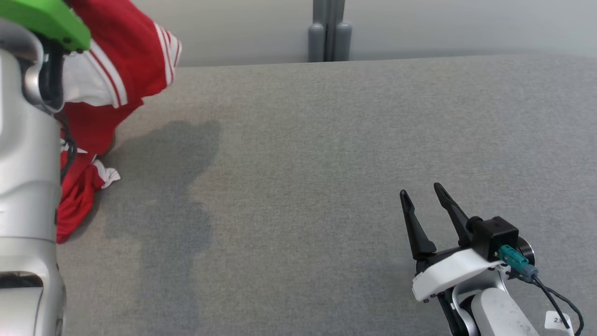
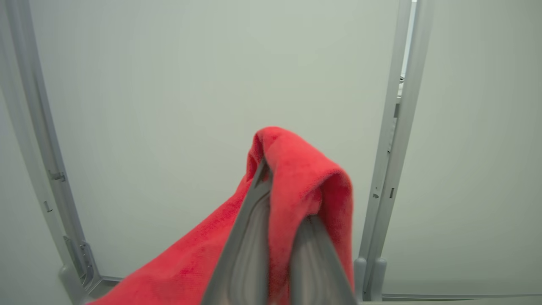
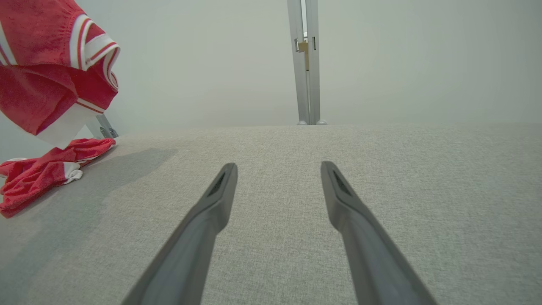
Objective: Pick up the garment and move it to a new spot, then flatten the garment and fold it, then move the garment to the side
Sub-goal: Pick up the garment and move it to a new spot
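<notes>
The garment [image 1: 126,51] is red with white striped trim. It hangs from high at the far left of the head view, and its lower end [image 1: 77,200] still rests crumpled on the grey table [image 1: 326,163]. In the left wrist view my left gripper [image 2: 283,199] is shut on a fold of the red garment [image 2: 305,169], which drapes over both fingers. My pale left forearm [image 1: 23,163] hides part of the cloth. My right gripper [image 1: 421,191] stands open and holds nothing at the lower right, just above the table, far from the garment [image 3: 38,84].
The grey fabric tabletop [image 3: 381,190] stretches wide between the garment and my right gripper [image 3: 278,167]. A grey post [image 1: 329,30] stands behind the table's far edge against pale wall panels. The garment throws a shadow [image 1: 172,154] onto the table.
</notes>
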Motion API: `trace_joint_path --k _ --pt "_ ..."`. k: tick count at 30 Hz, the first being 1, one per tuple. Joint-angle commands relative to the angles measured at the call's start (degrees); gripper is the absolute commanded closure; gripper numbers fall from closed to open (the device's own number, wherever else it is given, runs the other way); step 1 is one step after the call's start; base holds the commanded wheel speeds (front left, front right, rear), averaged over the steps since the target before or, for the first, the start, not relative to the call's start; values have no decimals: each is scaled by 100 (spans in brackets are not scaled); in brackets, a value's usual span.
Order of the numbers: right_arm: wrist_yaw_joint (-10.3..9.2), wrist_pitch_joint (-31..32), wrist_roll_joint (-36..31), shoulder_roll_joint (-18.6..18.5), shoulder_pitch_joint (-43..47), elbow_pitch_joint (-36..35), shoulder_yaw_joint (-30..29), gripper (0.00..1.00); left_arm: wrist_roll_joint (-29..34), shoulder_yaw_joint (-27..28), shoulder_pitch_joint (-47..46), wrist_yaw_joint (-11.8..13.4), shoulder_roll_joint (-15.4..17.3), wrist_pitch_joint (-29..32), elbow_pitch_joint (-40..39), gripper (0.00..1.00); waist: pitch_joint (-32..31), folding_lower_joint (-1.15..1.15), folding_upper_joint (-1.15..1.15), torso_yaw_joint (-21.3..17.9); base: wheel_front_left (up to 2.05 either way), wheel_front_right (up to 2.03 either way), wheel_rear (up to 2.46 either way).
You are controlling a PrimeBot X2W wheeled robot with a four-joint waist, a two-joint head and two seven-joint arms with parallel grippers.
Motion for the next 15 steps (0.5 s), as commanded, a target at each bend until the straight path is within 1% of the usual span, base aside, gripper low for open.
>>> trace_joint_path --k 1,8,11,13,15 --pt "-4 -53 28 -21 113 31 -28 0 18 -100 -106 -41 -101 47 -125 100 -318 0 0 -458 0 0 0" --pt "-4 -96 20 -20 117 46 -84 0 -248 -517 -265 -104 -728 196 -991 100 -360 0 0 -1108 0 0 0" --pt "-4 -107 76 -18 68 34 -66 0 -366 -678 -182 -116 -921 218 -1306 100 -302 0 0 -1365 0 0 0" --pt "-4 -121 112 -20 35 24 -52 0 -312 -879 -67 -121 -1026 227 -1463 100 -230 0 0 -1516 0 0 0" --pt "-4 -143 158 -17 16 16 -49 0 -129 -1159 97 -104 -1072 201 -1533 100 -151 0 0 -1639 0 0 0"
